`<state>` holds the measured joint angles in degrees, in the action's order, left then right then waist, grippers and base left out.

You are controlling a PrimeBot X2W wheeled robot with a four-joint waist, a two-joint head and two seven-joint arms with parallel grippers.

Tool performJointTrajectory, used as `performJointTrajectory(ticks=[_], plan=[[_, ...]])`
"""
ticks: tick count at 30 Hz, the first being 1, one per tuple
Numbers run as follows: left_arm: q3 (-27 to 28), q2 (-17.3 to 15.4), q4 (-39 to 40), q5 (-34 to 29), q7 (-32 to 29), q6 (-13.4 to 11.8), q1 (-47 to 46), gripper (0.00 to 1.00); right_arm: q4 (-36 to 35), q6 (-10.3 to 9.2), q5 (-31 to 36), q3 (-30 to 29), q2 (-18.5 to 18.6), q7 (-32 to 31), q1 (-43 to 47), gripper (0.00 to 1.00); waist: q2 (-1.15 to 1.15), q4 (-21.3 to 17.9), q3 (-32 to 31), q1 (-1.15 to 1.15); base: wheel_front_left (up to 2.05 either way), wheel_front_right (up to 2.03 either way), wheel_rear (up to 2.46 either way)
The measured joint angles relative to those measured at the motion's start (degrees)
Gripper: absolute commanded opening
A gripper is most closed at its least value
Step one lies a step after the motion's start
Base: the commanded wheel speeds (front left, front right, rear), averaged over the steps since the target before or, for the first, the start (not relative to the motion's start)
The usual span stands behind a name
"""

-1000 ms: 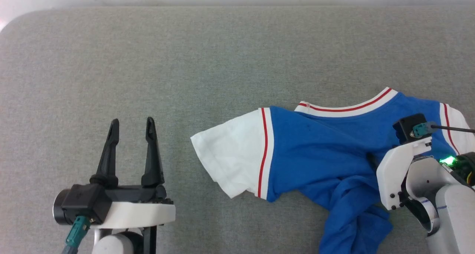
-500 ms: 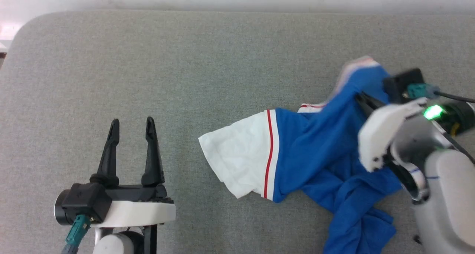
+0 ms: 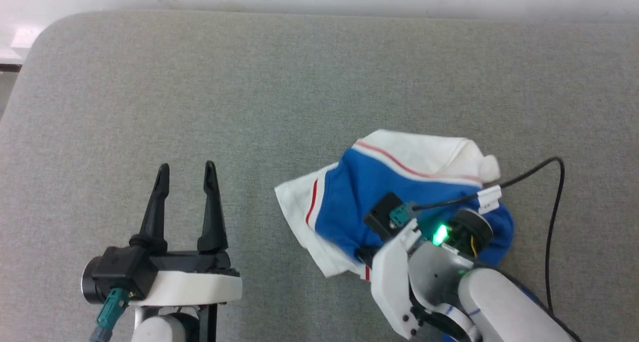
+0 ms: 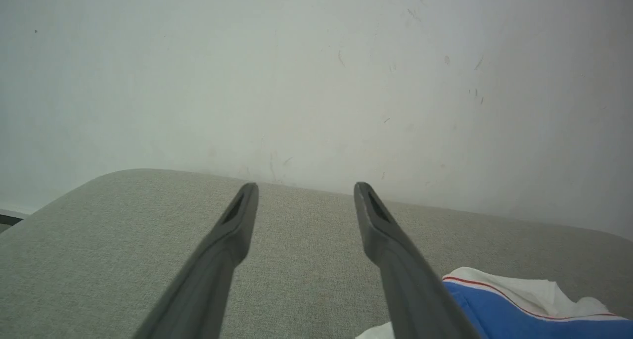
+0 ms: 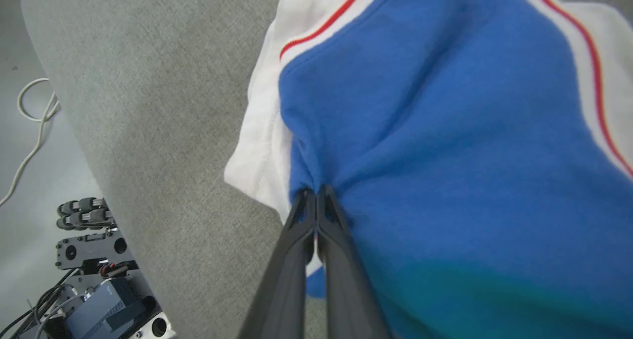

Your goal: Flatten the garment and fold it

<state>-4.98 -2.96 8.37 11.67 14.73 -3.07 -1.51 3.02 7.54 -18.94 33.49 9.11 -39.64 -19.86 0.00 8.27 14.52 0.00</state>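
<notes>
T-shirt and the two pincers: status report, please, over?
Left pincer open, idle over grey pad. Right pincer shut on blue cloth of T-shirt. T-shirt bunched, not flat. Black cable arcs over it.

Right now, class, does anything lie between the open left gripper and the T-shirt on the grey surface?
Nothing visible does: bare grey surface alone separates the left gripper from the T-shirt. The right gripper is shut on its blue cloth.

Robot lab: grey padded table point(image 3: 249, 82), bare wall point(image 4: 296, 81), floor electronics point(image 5: 96, 302).
</notes>
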Motion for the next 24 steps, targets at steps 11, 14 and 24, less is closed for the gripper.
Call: performJointTrajectory(ticks=[11, 14, 24], plan=[[-0.3, 0.0, -0.3, 0.9, 0.0, 0.0, 0.0, 1.00, -7.0, 0.00, 0.9, -11.7, 1.7, 10.2, -1.1, 1.00, 0.00, 0.1, -0.7, 0.00, 0.00, 0.00, 0.00], [-0.6, 0.0, -0.4, 0.9, 0.0, 0.0, 0.0, 1.00, -6.5, 0.00, 4.9, -14.3, 4.9, 12.2, -2.0, 1.00, 0.00, 0.3, -0.7, 0.00, 0.00, 0.00, 0.00], [-0.8, 0.0, -0.3, 0.9, 0.0, 0.0, 0.0, 1.00, 3.7, 0.00, 7.5, -12.8, 9.9, 15.0, -2.1, 1.00, 0.00, 1.6, 1.0, 0.00, 0.00, 0.00, 0.00]])
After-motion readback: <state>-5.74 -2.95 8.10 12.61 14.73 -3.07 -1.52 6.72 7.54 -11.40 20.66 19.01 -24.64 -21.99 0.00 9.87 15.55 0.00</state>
